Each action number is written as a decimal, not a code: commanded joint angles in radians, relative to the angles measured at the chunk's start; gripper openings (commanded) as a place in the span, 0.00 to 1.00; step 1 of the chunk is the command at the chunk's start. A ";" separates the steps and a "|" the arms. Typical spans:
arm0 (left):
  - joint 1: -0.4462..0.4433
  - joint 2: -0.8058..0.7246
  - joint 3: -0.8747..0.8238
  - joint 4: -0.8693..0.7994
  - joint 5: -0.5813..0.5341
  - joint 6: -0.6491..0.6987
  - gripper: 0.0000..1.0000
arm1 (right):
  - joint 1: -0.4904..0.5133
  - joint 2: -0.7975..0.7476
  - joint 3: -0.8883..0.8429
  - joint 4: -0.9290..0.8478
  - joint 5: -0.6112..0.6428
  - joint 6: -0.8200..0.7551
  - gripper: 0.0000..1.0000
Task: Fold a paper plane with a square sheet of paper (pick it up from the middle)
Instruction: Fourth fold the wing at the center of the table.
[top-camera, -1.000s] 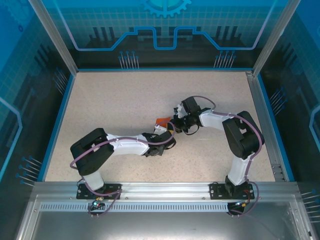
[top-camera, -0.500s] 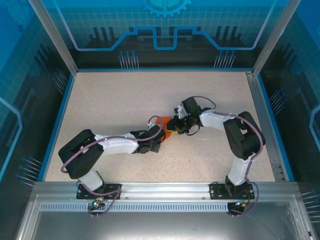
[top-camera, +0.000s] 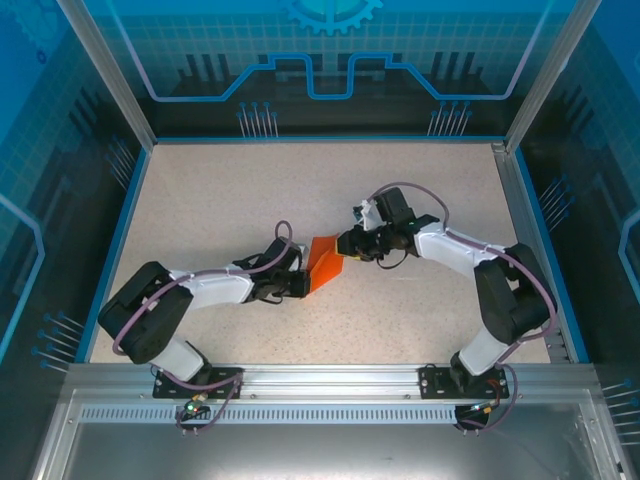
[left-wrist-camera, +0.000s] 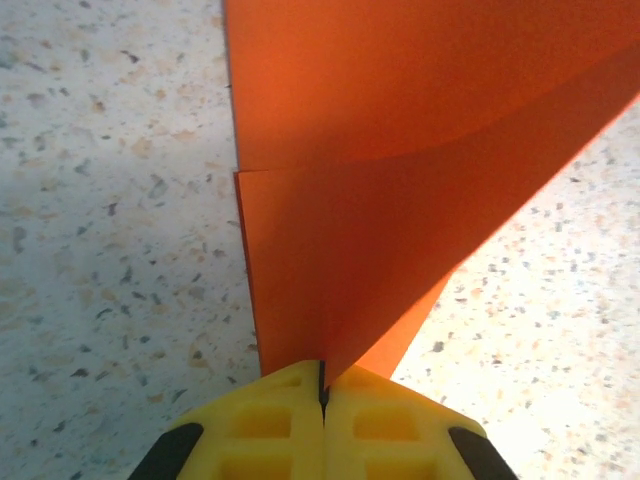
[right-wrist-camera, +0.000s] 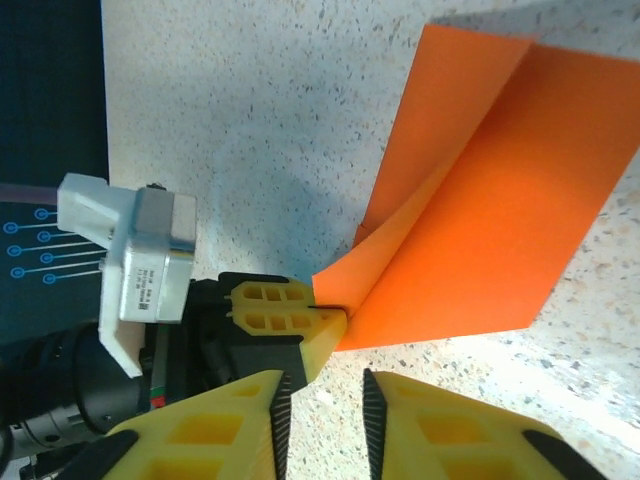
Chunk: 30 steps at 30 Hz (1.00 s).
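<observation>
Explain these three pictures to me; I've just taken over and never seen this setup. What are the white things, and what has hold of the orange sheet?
The white jointed things are two robot arms bolted at the near edge of a speckled table. The wide picture looks down from above and behind them. The other two pictures come from a camera on each wrist, so the yellow fingers at the bottom are that arm's own. The orange thing is the sheet of paper, creased into a folded wedge. The left end effector is shut on one tip of it. The right end effector is open beside the paper, holding nothing.
</observation>
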 joint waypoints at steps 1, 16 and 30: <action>0.033 0.013 -0.019 0.070 0.142 0.013 0.03 | 0.052 0.060 0.022 0.020 -0.024 0.005 0.22; 0.099 0.090 -0.044 0.147 0.273 -0.030 0.03 | 0.119 0.242 0.138 0.077 -0.010 0.062 0.13; 0.142 0.134 -0.054 0.165 0.330 -0.063 0.04 | 0.095 0.324 0.199 0.042 -0.010 0.038 0.12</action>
